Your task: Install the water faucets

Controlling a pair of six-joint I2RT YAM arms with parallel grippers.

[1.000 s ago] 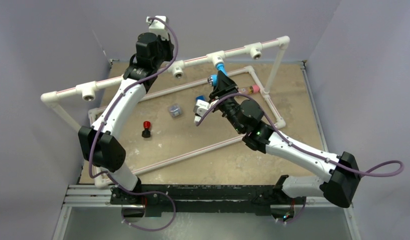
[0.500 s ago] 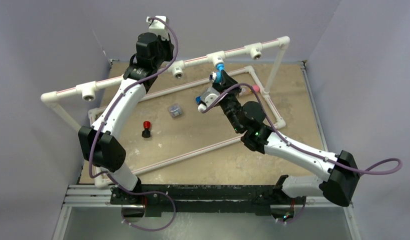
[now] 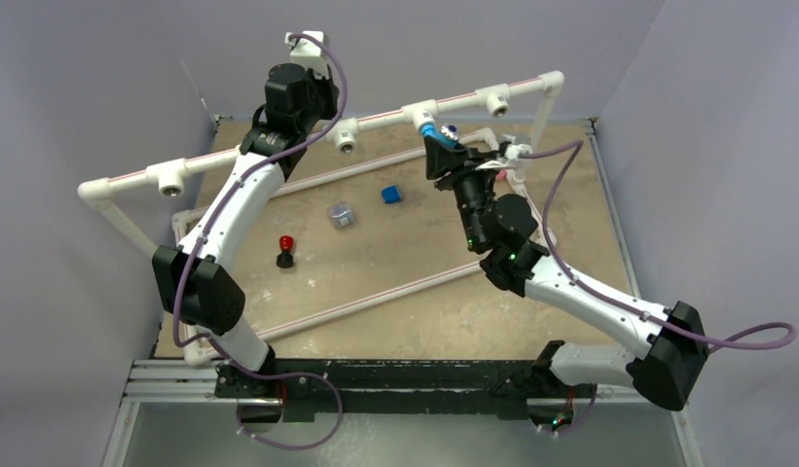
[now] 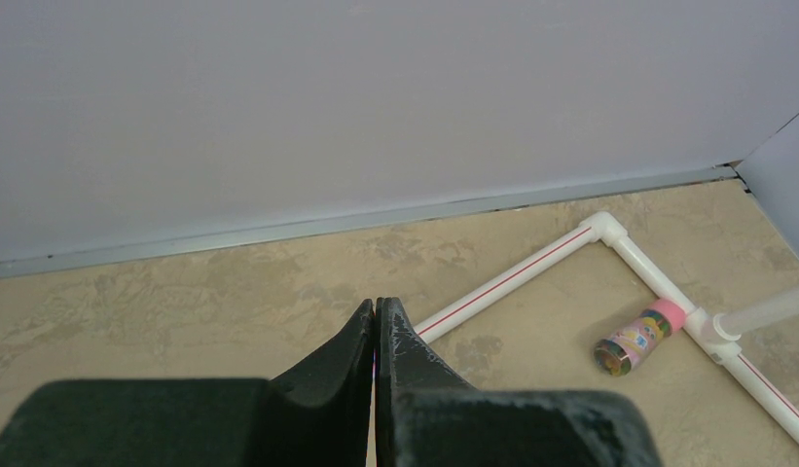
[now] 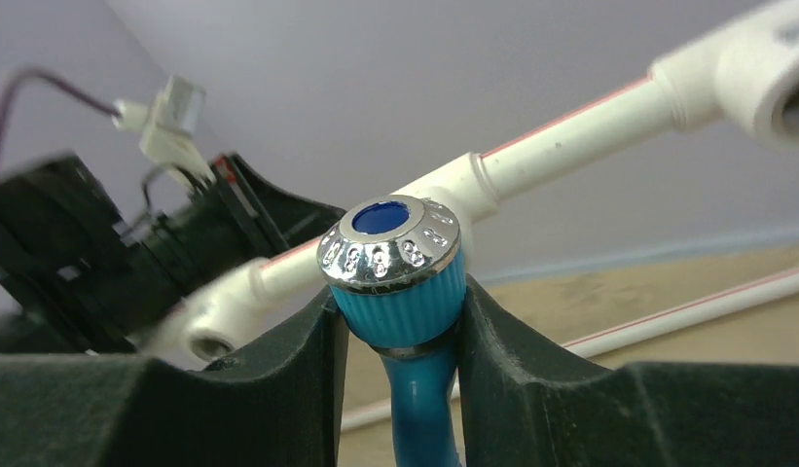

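A light-blue water faucet (image 3: 430, 130) sits at a tee (image 3: 417, 112) on the raised white pipe rail. My right gripper (image 3: 440, 152) is shut on it. In the right wrist view the fingers (image 5: 308, 360) clamp the ribbed blue collar of the faucet (image 5: 400, 282) from both sides, under its chrome cap, and the rail's tee (image 5: 458, 180) is just behind. My left gripper (image 3: 300, 97) is held high by the back rail. In its wrist view the jaws (image 4: 376, 309) are pressed together with nothing between them.
The white pipe frame (image 3: 278, 146) has several open tees (image 3: 347, 139). A dark-blue cube (image 3: 391, 195), a clear cube (image 3: 342, 215) and a red-and-black piece (image 3: 286, 250) lie on the tan board. A brown cylinder with a pink cap (image 4: 635, 341) lies by the floor pipe.
My right wrist has rolled over and moved back and up toward the tee while holding the faucet. The dark-blue cube is now uncovered. The left arm has not moved.
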